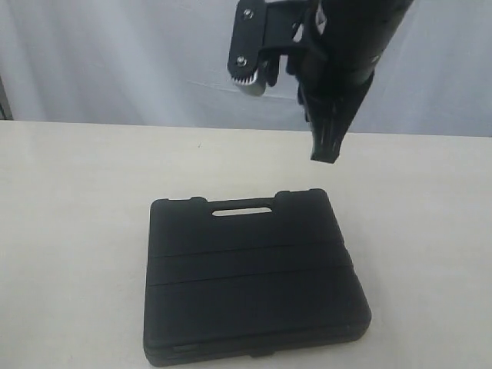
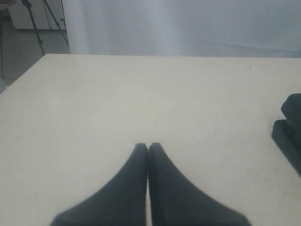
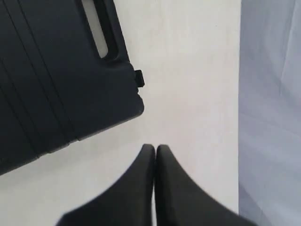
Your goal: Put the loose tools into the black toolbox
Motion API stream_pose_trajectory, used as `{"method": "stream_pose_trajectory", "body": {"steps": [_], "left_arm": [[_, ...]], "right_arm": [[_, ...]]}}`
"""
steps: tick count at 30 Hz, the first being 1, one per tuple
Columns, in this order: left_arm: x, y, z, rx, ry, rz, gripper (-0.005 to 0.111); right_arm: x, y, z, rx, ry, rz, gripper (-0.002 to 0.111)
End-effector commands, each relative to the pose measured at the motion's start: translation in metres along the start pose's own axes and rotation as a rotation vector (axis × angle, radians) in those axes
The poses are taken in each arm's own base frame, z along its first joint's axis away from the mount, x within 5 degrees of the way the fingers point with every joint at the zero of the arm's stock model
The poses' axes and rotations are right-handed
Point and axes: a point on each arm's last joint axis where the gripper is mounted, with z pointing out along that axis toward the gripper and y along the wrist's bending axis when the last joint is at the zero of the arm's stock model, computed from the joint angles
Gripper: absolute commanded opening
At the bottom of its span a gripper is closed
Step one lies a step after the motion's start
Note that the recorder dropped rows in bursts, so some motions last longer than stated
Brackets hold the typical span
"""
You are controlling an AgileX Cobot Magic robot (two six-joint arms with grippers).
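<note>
Tabletop point(image 1: 69, 231) of pale cream from edge to edge, white curtain point(image 1: 92, 61) hanging behind it.

Far left, seen only through the left wrist camera: left gripper point(image 2: 148, 146), black fingers pressed flat together tip to tip, nothing between them, poised above bare tabletop. Beyond the far corner on that side, thin legs of a tripod point(image 2: 35, 21) over a grey floor. At the rim of that view, just a dark corner of the black toolbox point(image 2: 290, 132), well apart from those fingers.

Middle of the exterior view: black toolbox lying flat on the tabletop, both halves shut, crossed by two shallow lines from side to side. Handle slot point(image 1: 241, 209) along the far edge, pale tabletop showing through it. Near edge of the case almost at the bottom of the frame.

Right of centre and higher: right arm entering from the top, silver toothed wheel point(image 1: 247, 83) at its wrist. Right gripper point(image 1: 323, 156) pointing down at a slant, fingers closed against each other and empty, hanging in the air just beyond the far right corner of the case, touching neither case nor tabletop. Through the right wrist camera, those closed fingertips over bare tabletop, near the corner of the case with the slot end and a small latch tab point(image 3: 138, 78) jutting from the side wall.
</note>
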Motion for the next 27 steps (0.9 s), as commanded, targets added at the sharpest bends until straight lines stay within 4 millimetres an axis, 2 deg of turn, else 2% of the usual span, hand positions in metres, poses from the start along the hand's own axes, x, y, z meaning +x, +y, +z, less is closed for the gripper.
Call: {"method": "stream_pose_trajectory", "body": {"steps": [1,4,7,10,13,17,22,27], "left_arm": [[0.000,0.000,0.000,0.005,-0.004,-0.005,0.000],[0.000,0.000,0.000,0.005,-0.004,-0.005,0.000],[0.000,0.000,0.000,0.005,-0.004,-0.005,0.000],[0.000,0.000,0.000,0.005,-0.004,-0.005,0.000],[0.000,0.000,0.000,0.005,-0.004,-0.005,0.000],[0.000,0.000,0.000,0.005,-0.004,-0.005,0.000],[0.000,0.000,0.000,0.005,-0.004,-0.005,0.000],[0.000,0.000,0.000,0.005,-0.004,-0.005,0.000]], "right_arm": [[0.019,-0.003,-0.041,0.061,-0.042,0.135,-0.001],[0.033,0.002,-0.064,0.126,-0.055,0.190,-0.001],[0.046,0.014,-0.083,0.196,-0.057,0.219,-0.001],[0.060,0.029,-0.094,0.226,-0.058,0.212,-0.001],[0.078,0.040,-0.096,0.230,-0.042,0.204,-0.001],[0.098,0.043,-0.090,0.234,0.010,0.233,-0.001],[0.128,0.041,-0.094,0.186,0.007,0.390,-0.001],[0.151,0.046,-0.103,0.079,-0.075,0.593,-0.001]]}}
